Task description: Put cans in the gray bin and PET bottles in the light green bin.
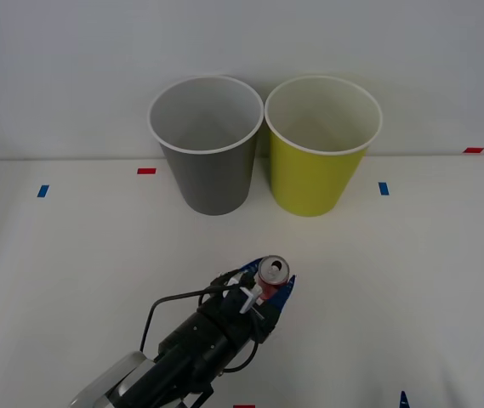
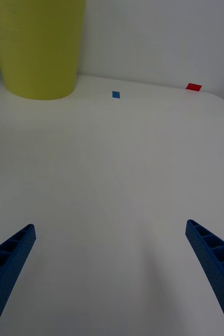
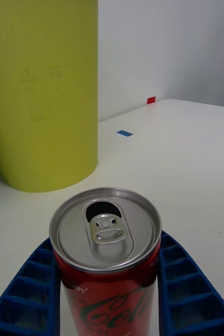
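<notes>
A small red can [image 1: 273,272] [image 3: 107,262] with an opened silver top stands upright between the blue fingers of my left gripper [image 1: 270,285] [image 3: 109,294], which is shut on it near the table's front centre. Behind it stand the gray bin [image 1: 207,144] and, to its right, the light green bin [image 1: 321,144] [image 3: 41,94] [image 2: 37,47], both upright with pale insides. My right gripper [image 2: 109,273] is open low over bare table at the front right, its fingertips [image 1: 405,399] just showing at the bottom edge of the front view.
Small blue tape marks [image 1: 42,190] [image 1: 384,188] and red tape marks [image 1: 146,171] [image 1: 473,150] lie on the white table [image 1: 412,280]. A pale wall rises right behind the bins.
</notes>
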Robot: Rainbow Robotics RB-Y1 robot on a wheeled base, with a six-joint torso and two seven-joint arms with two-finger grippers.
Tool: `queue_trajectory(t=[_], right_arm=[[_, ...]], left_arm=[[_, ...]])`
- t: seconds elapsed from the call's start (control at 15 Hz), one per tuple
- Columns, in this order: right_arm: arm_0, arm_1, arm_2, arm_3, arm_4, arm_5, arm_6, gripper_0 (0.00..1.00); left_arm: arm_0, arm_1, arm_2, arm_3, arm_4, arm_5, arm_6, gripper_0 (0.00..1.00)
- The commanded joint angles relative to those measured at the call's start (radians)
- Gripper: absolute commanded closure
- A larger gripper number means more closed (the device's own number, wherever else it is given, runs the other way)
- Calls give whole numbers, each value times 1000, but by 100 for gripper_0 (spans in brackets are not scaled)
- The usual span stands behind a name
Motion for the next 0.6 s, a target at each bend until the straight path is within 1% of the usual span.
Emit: queue_trajectory(t=[0.07,0.27,0.4,0.6], right_arm=[[0,0,0,0,0,0,0,0],[0,0,0,0,0,0,0,0],[0,0,0,0,0,0,0,0],[0,0,0,0,0,0,0,0]], left_arm=[[0,2,3,0,1,0,1,100],[0,2,8,-2,5,5,3,100],[2,2,11,-46,8,87,4,100],[2,31,29,-163,17,245,9,100]])
